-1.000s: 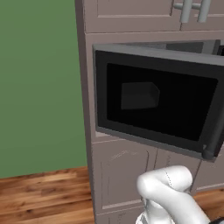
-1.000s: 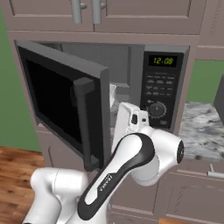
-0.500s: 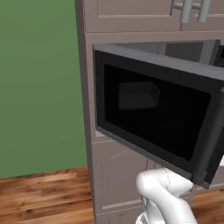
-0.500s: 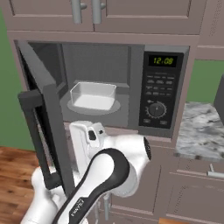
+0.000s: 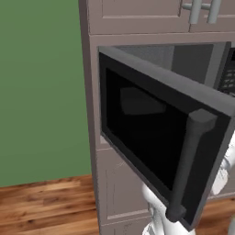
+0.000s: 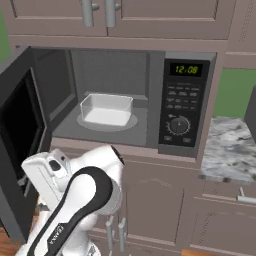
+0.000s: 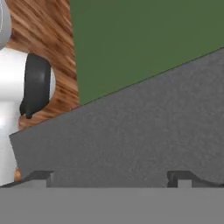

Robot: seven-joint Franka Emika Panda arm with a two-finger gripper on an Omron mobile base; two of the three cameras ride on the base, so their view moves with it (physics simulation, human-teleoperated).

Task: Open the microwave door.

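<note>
The microwave door (image 5: 156, 133) is swung wide open. In the left base view it sticks out toward the camera, with its black glass window facing left and its dark bar handle (image 5: 188, 165) standing up along the near edge. In the right base view the same door (image 6: 20, 150) is at the far left, seen from its inner side, so the handle is hidden there.

The right base view looks straight into the microwave (image 6: 120, 100). Inside, a clear box-shaped dish (image 6: 106, 109) sits on the round grey plate (image 6: 107, 121). To the right of the opening is the black control panel (image 6: 184, 102), with a green clock at the top, rows of small buttons, and one round knob lower down. The left base view shows a thin strip of that panel and the grey inside wall, but the dish shows only faintly through the door's window.

The white arm (image 6: 75, 200) bends low in front of the cabinet under the microwave, close to the open door.

In the hand view, the two dark fingertips (image 7: 39, 177) sit wide apart at the bottom, so the gripper (image 7: 111, 179) is spread open and holds nothing. A flat grey surface lies right in front of it. Behind that are the green wall (image 7: 144, 39) and the wood floor (image 7: 43, 30).

Mauve-brown cabinet doors with silver handles (image 6: 100, 12) are above the microwave. A marble counter (image 6: 230, 155) is to its right.
</note>
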